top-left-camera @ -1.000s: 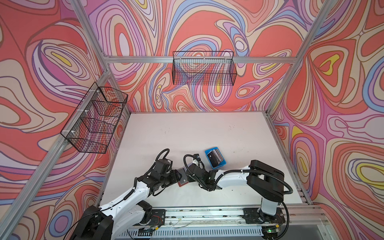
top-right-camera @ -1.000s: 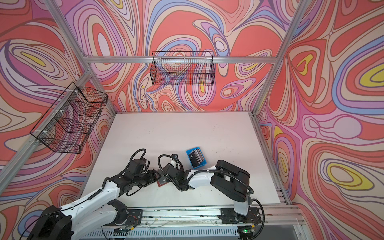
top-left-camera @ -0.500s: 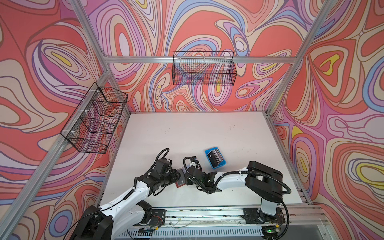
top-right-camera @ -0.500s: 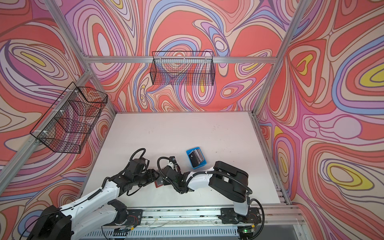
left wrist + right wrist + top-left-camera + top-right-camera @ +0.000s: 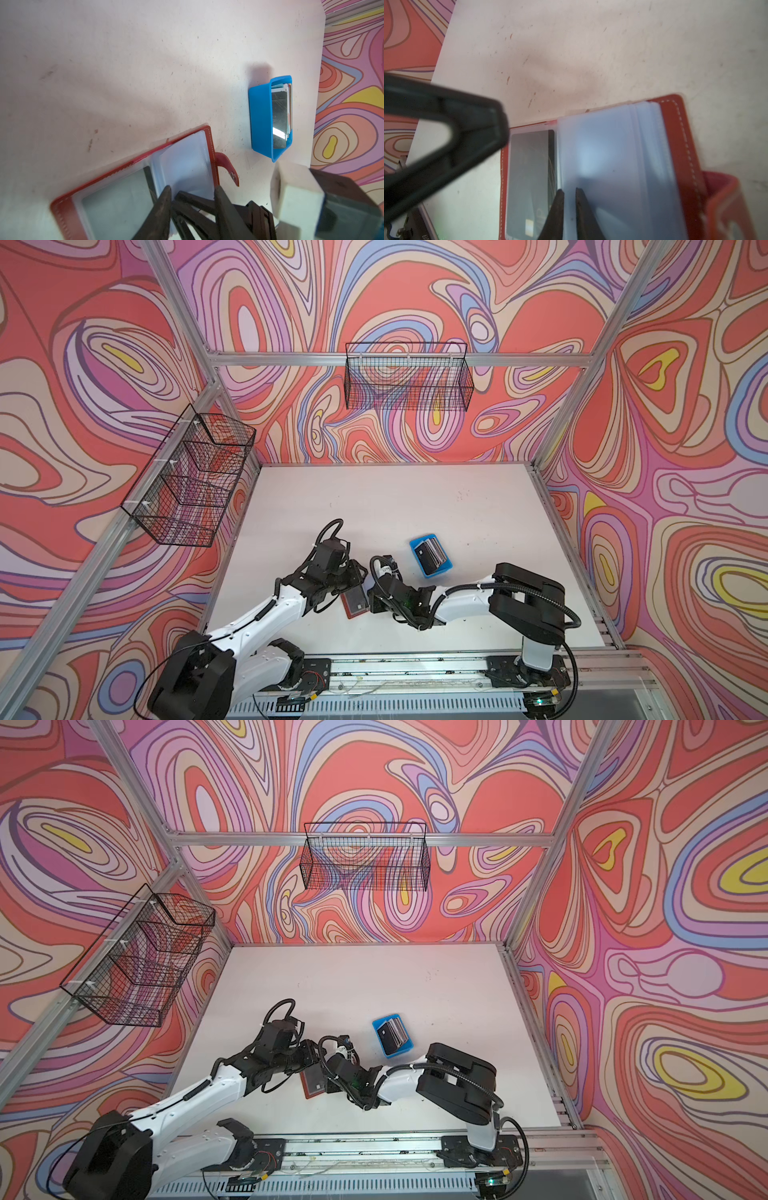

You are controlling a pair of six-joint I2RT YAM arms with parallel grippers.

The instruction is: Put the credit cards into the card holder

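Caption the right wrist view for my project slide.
Right gripper straddles the edge of a clear sleeve in the open card holder; a dark card fills the neighbouring sleeve.

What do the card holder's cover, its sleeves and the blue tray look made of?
Card holder cover: red-brown leather or faux leather, matte, with pale stitching along the edge. Sleeves: soft clear plastic, slightly frosted; a dark card shows through one. Blue tray: probably rigid moulded plastic, smooth, uniform colour.
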